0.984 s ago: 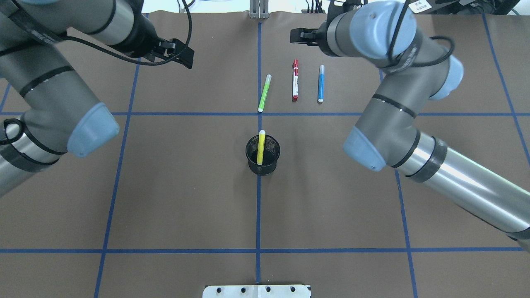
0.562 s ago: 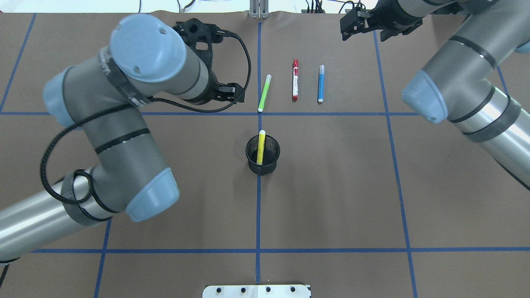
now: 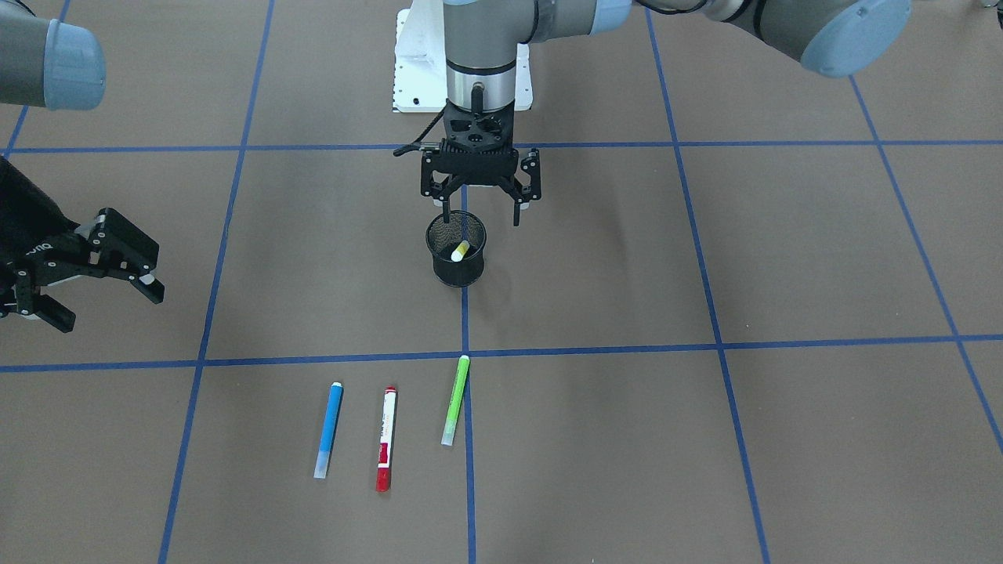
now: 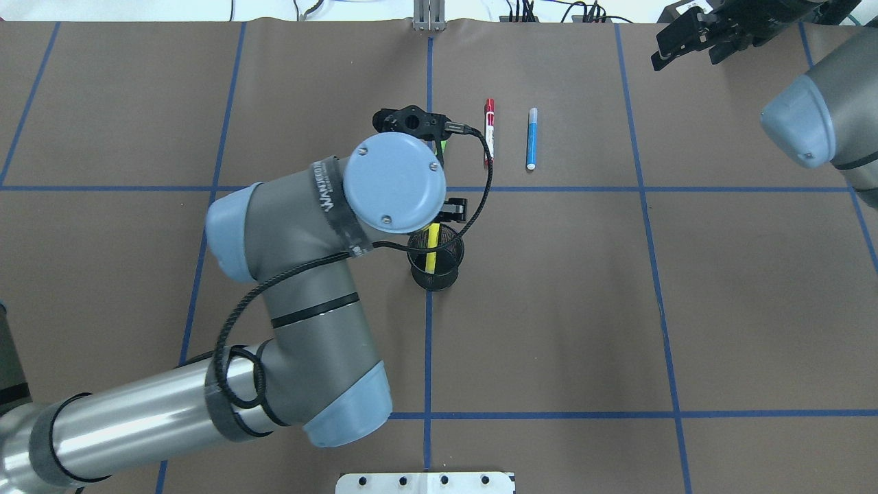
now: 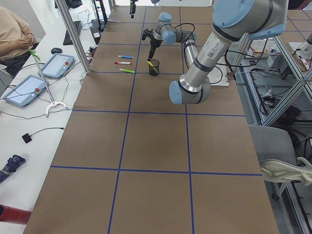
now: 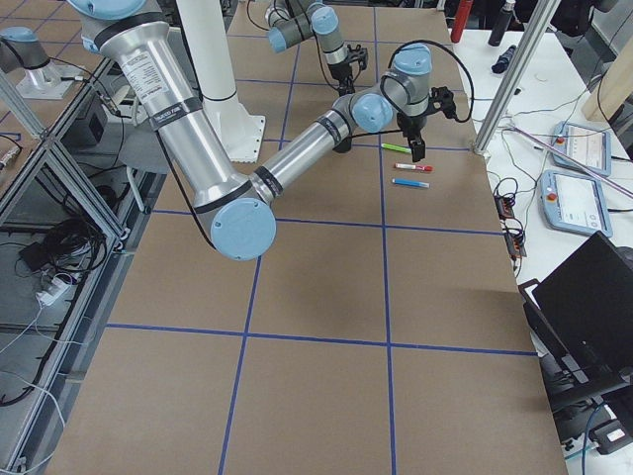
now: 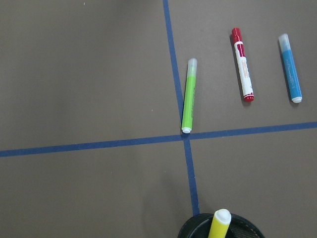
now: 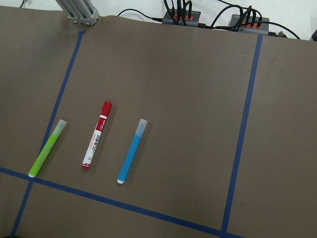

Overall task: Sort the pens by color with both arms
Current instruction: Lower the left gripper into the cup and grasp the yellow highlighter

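Observation:
A yellow pen (image 3: 460, 251) stands tilted in the black mesh cup (image 3: 454, 272) at the table's middle, and shows in the overhead view (image 4: 431, 250). My left gripper (image 3: 480, 218) hangs open and empty just above the cup's rim, on the pens' side of it. The green pen (image 3: 455, 399), red-capped white pen (image 3: 385, 439) and blue pen (image 3: 328, 429) lie side by side beyond the cup. My left wrist hides most of the green pen in the overhead view. My right gripper (image 3: 110, 309) is open and empty, off to the side of the pens.
Blue tape lines (image 4: 549, 189) divide the brown table cover into squares. The white pedestal base (image 3: 415, 63) sits at the robot's edge. A person (image 5: 14, 34) sits at a side table with tablets, beyond the table's far edge.
My left arm has swung in over the table's middle, bringing its gripper above the cup. My right arm has pulled back toward the far right corner. The pens have not moved.

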You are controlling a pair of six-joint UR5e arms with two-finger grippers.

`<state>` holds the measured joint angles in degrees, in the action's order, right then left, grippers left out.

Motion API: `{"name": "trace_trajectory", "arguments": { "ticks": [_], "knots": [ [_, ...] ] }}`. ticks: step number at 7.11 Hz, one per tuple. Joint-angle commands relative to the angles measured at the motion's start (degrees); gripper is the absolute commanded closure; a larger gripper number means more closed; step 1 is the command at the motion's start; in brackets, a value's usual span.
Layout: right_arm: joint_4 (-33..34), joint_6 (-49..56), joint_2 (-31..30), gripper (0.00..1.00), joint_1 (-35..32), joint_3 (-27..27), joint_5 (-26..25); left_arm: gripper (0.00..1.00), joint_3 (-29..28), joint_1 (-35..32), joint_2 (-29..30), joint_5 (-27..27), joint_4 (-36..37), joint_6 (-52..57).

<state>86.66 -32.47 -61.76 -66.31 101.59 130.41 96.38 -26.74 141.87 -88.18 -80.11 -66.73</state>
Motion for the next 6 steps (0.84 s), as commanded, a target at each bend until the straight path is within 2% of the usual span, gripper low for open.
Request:
{"name": "trace_trajectory", "arguments": {
  "ticks": [1,2,3,5,6],
  "knots": [
    [0.09,0.65,-0.38,0.0,-0.22,0.02,-0.07,0.08,-7.85,0.46,5.43,0.29,0.84,-1.64],
    [0.0,0.65,-0.38,0.0,-0.22,0.02,-0.16,0.31,-8.13,0.46,5.26,0.38,0.84,-1.47],
    [0.0,0.65,-0.38,0.0,-0.22,0.02,-0.25,0.32,-8.22,0.46,5.0,0.47,0.84,-1.3],
    [0.0,0.65,-0.38,0.0,-0.22,-0.16,-0.25,0.41,-10.32,0.46,5.7,0.21,0.66,-1.21],
    [0.0,0.65,-0.47,0.0,-0.22,-0.16,-0.33,0.42,-10.85,0.46,5.7,0.12,0.66,-1.47]
  ]
}}
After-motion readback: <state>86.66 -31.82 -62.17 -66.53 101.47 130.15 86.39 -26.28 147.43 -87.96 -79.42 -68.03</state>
